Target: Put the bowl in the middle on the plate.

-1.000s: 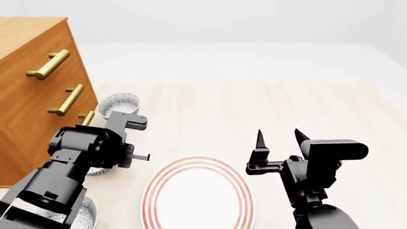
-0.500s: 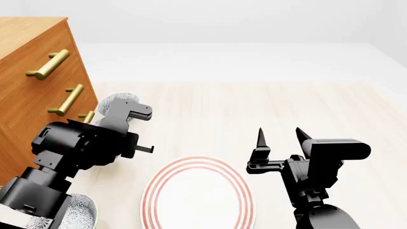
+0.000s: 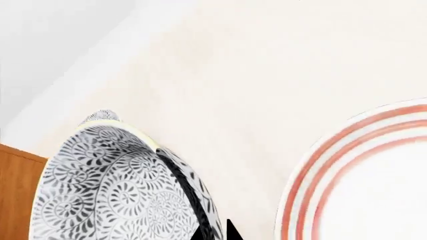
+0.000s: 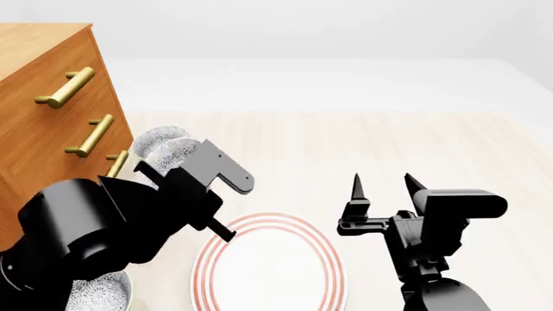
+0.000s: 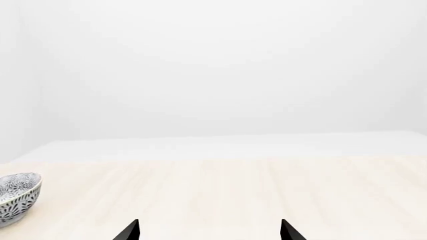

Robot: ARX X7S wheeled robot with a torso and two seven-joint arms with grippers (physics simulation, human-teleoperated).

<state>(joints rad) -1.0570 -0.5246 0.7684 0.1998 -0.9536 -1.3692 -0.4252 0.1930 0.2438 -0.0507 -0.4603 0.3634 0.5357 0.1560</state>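
A: Where do we find the bowl point(image 3: 127, 192)?

B: We see it in the left wrist view, close to the camera, with the left claw point(image 3: 215, 234) at its rim: one dark finger runs along the rim edge. In the head view, the left arm point(image 4: 95, 227) covers most of it. Only a speckled part point(image 4: 177, 152) shows above the arm, near the drawer unit point(image 4: 43, 123).

A: Is the left claw clamped on it?

B: Yes, though the fingertips are hidden in the head view.

A: And the plate point(image 4: 268, 265)?

B: It lies flat on the table point(image 4: 363, 142), between the two arms. In the wrist view, its red rings point(image 3: 333, 165) sit beside the bowl, apart from it.

A: The right claw point(image 4: 384, 184)?

B: Its fingers stand wide, holding nothing, just right of the plate. We note another bowl point(image 4: 103, 295) at the lower left, and a farther bowl point(image 5: 17, 197) in the right wrist view.
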